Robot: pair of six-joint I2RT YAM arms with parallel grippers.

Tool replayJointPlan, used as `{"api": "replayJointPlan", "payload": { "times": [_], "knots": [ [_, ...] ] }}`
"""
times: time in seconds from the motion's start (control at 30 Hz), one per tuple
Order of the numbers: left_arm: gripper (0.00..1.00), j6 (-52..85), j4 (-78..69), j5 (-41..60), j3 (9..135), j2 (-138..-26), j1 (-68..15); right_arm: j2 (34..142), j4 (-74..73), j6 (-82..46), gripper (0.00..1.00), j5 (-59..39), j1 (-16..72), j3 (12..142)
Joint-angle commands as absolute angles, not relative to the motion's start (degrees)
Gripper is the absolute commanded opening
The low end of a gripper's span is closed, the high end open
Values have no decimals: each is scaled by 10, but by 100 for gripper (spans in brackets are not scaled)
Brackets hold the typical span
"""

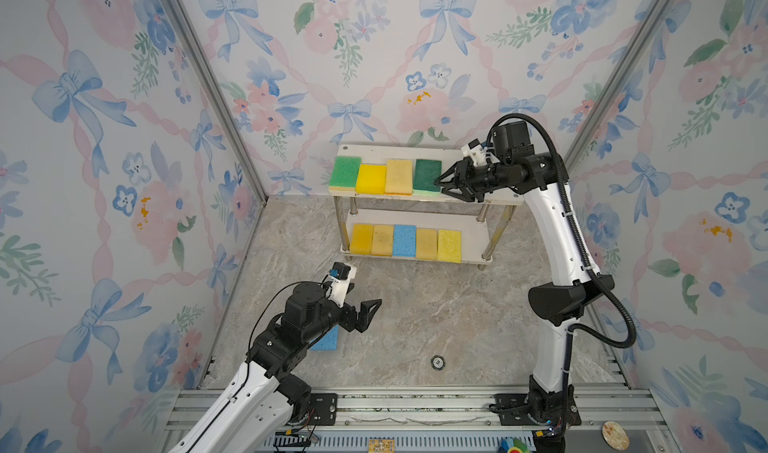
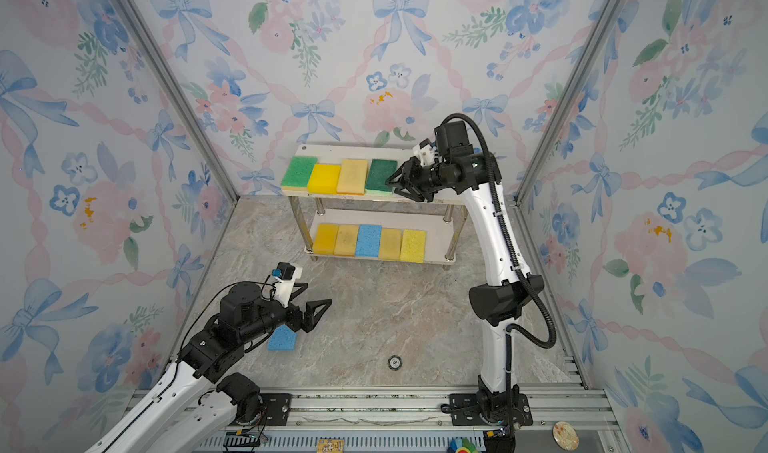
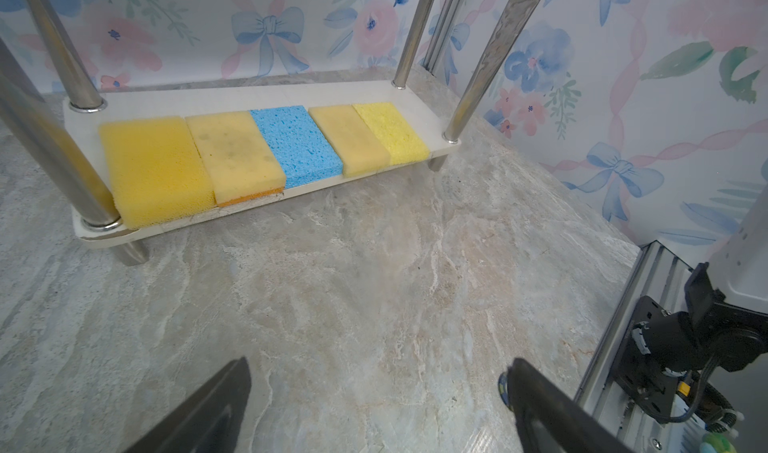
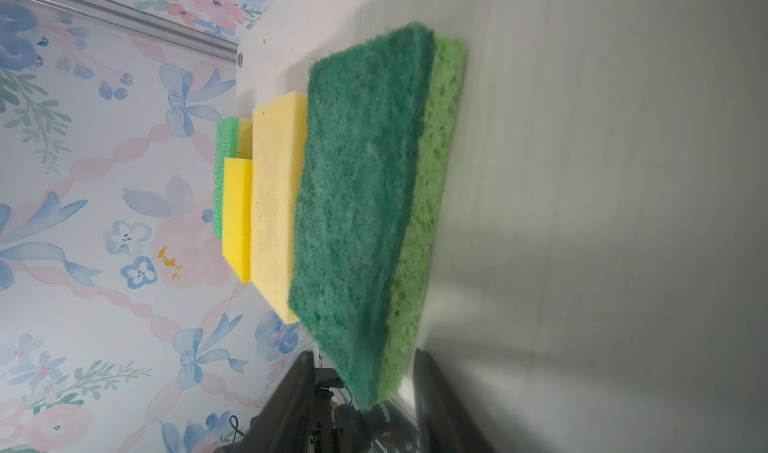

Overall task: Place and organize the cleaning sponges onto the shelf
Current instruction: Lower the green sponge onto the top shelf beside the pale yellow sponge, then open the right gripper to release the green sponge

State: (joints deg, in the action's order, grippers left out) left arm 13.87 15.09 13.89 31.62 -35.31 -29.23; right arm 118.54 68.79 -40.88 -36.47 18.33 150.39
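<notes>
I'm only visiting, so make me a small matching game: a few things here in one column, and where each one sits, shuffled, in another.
1 dark green scourer
2 light green sponge
3 round disc
4 shelved blue sponge

a lower board, middle of row
b tabletop, alone near the front rail
c top board, right end of row
d top board, left end of row

Pairs: 1-c, 2-d, 3-b, 4-a
</notes>
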Motion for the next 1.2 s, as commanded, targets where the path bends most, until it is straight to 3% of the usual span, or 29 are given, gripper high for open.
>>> {"api": "replayJointPlan", "payload": {
  "times": [0.0, 0.27, 0.97, 1.17],
  "knots": [
    [98, 129, 145, 139, 308, -349, -292, 1178, 686, -398, 47, -363, 173, 1504],
    [98, 129, 145, 139, 308, -349, -291, 1177, 628, -409, 56, -373, 164, 1484],
    [98, 129, 145, 139, 307, -351, -292, 1215, 569, -428, 57, -390, 178, 1484],
    [98, 130, 145, 137, 307, -350, -293, 1193, 584, -400, 57, -357, 177, 1477]
  ]
}}
